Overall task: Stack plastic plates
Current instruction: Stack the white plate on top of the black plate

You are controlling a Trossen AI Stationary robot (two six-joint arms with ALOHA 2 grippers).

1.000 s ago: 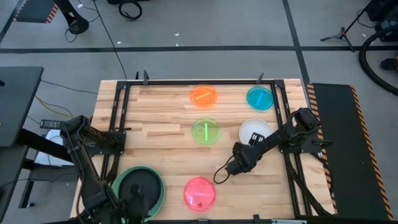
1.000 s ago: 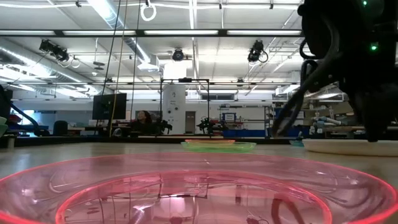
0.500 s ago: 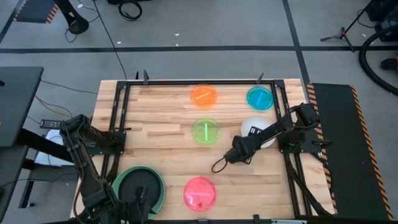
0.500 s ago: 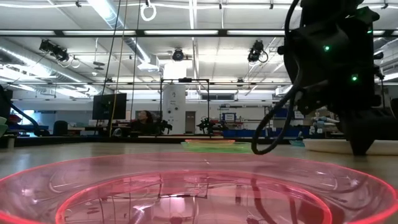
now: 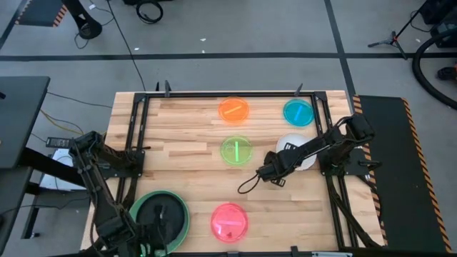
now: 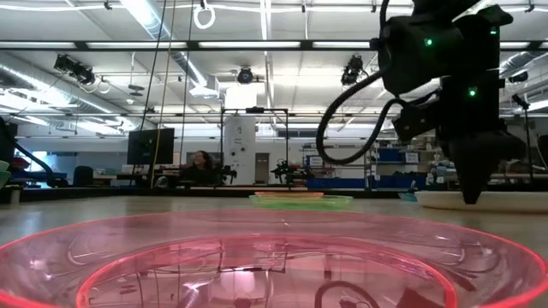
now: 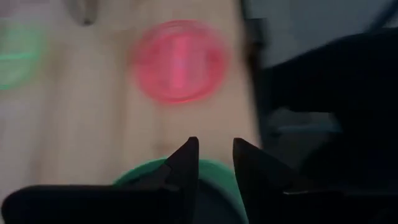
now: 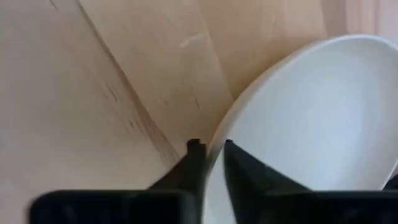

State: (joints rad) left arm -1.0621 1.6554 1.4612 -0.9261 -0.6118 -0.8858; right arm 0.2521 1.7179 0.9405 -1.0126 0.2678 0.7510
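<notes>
White plate (image 5: 294, 151) sits at 3 o'clock on the table (image 5: 187, 128). Our right gripper (image 8: 209, 151) has its fingers either side of that plate's rim at the plate's 8 o'clock edge. The right wrist view shows the fingers nearly together with the rim between them, so we read it as pinched on the white plate.

The plate looks flat on the wood, not lifted yet.

Other plates:
- orange plate (image 5: 233, 109) at 12 o'clock
- cyan plate (image 5: 298, 113) at 1 o'clock
- lime plate (image 5: 235, 151) dead centre
- pink plate (image 5: 229, 221) at 6 o'clock
- black plate (image 5: 158, 213) nested in the green plate (image 5: 181, 227) at 7 o'clock

Left gripper (image 7: 215, 163) hovers over that stack, fingers a narrow gap apart and holding nothing that we can see.

Risks as we judge them:
- The bite on the rim is thin. Smooth plastic may slip out on lift, or the plate may pivot and hang.
- If the inner finger rides on the plate's face instead of the rim, the lift just skids it toward the frame.
- The cable loop (image 5: 248, 184) trails near the lime plate and could snag it on the carry to 7 o'clock.
- The left arm sits over the drop spot, so there's a collision risk.
</notes>
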